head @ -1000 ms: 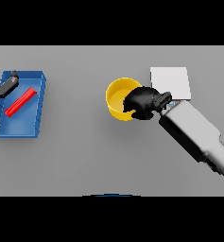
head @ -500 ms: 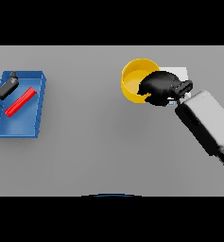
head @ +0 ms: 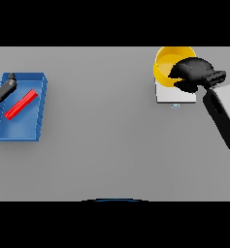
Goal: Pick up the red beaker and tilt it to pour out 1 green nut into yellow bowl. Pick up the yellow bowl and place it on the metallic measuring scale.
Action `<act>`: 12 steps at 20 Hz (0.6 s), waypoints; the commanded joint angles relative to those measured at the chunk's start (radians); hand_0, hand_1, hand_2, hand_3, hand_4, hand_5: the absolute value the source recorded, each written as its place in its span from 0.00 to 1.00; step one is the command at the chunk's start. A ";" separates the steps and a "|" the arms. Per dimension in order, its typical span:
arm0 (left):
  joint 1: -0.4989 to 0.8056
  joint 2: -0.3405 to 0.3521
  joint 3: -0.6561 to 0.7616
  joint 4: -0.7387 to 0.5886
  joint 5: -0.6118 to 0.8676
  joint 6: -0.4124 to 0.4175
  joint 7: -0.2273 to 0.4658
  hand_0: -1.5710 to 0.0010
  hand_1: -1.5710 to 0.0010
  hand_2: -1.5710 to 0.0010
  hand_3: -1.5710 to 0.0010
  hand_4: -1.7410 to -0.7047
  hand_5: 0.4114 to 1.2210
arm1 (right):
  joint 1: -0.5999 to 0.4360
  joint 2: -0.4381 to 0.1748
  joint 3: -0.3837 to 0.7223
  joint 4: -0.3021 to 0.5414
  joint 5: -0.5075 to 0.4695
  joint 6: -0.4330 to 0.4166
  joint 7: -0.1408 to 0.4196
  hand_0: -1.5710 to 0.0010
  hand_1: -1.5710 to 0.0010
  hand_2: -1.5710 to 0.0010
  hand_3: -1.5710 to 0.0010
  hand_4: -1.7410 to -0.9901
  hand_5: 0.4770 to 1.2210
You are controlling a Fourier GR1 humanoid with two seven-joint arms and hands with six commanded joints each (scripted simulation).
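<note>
**Bowl, scale and left hand only partly seen**

The right hand (head: 193, 72) covers the near right side of the yellow bowl (head: 166, 62), and whether its fingers close round the rim cannot be told. The bowl in turn hides the far part of the metallic measuring scale (head: 173, 95); whether it rests on the scale or hangs above cannot be told. The bowl's contents are too small to make out. At the left edge, the left hand (head: 5, 88) is cut off, its fingers unreadable, overlapping the blue tray (head: 24, 131). A small mark just before the scale is too small to identify.
</note>
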 commanded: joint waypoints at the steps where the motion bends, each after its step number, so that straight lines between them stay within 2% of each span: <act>1: -0.002 -0.004 -0.003 0.006 -0.004 0.002 0.005 1.00 1.00 1.00 1.00 0.98 0.34 | -0.001 0.004 0.002 0.030 0.014 -0.028 -0.005 0.00 0.00 0.05 0.24 0.00 1.00; 5: -0.006 0.004 -0.002 0.004 -0.013 0.005 0.014 1.00 1.00 1.00 1.00 0.98 0.33 | -0.008 0.021 -0.015 0.163 0.028 -0.091 -0.032 0.00 0.00 0.09 0.16 0.00 1.00; 7: -0.014 0.001 -0.003 0.012 -0.013 0.006 0.012 1.00 1.00 1.00 1.00 0.98 0.33 | -0.017 0.026 -0.020 0.209 0.036 -0.106 -0.038 0.00 0.00 0.11 0.13 0.00 1.00; 9: 0.002 -0.005 -0.010 -0.009 -0.013 0.005 0.011 1.00 1.00 1.00 1.00 0.98 0.33 | -0.020 0.040 -0.022 0.241 0.037 -0.115 -0.038 0.00 0.00 0.11 0.14 0.00 1.00; 12: 0.007 -0.004 -0.006 -0.011 -0.011 0.005 0.015 1.00 1.00 1.00 1.00 0.98 0.33 | -0.016 0.049 -0.030 0.283 0.030 -0.146 -0.085 0.00 0.00 0.14 0.13 0.00 1.00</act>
